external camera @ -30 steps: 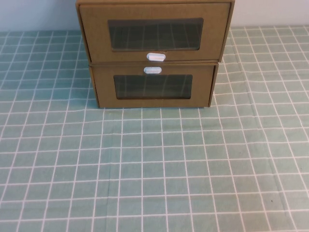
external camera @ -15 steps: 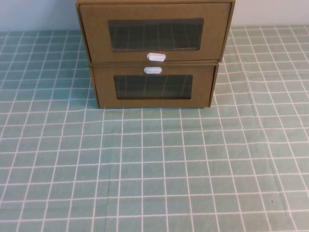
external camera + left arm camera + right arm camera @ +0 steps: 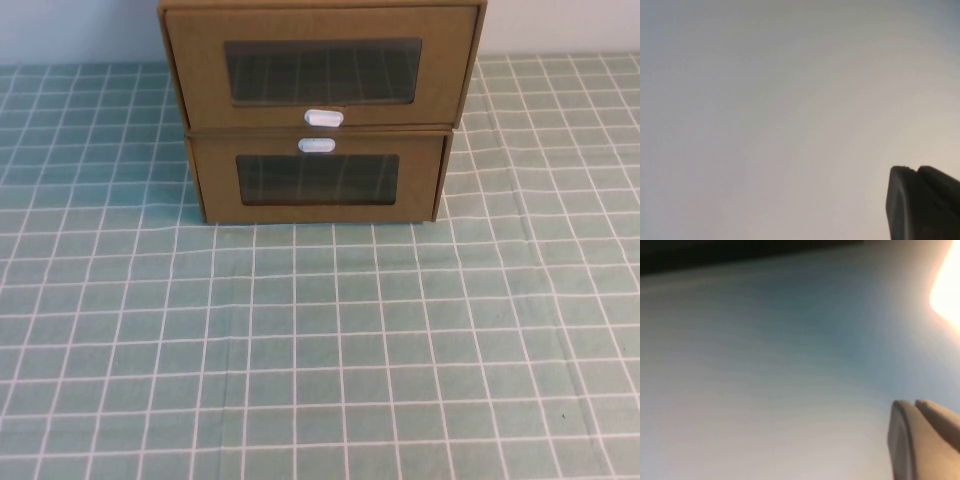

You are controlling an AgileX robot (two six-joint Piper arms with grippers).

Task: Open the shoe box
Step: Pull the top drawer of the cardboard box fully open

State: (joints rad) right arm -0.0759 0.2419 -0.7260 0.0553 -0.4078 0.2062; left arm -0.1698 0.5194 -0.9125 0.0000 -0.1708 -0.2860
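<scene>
Two brown cardboard boxes sit at the far edge of the worktop [image 3: 320, 350], about in the middle of that edge. One is stacked right on top of the other. The top shoe box [image 3: 322, 25] rests on the bottom shoe box [image 3: 215, 180], and their fronts face the near edge. Each front has a dark see-through window, one on the top box [image 3: 322, 70] and one on the bottom box [image 3: 317, 180]. Each front also has a small white tab. The top tab [image 3: 323, 118] is under its window, and the bottom tab [image 3: 316, 145] is above its window, so the two tabs sit just beside each other. Both fronts look pushed all the way in, so both boxes are closed. A green cloth with white squares [image 3: 120, 300] covers the worktop, and it has a few soft wrinkles near the right edge. A pale wall [image 3: 80, 30] stands behind the boxes. The left gripper [image 3: 917, 180] shows only in its own wrist view. It is a dark shape in front of a plain pale background, its two fingers are pressed together, and it holds nothing. The right gripper [image 3: 914, 412] shows only in its own wrist view too. It is in front of a blurry blue and white background with a bright glow [image 3: 947, 290] to one side. It is closed tight and holds nothing. I cannot tell where either gripper is over the worktop, and neither one touches a box.
</scene>
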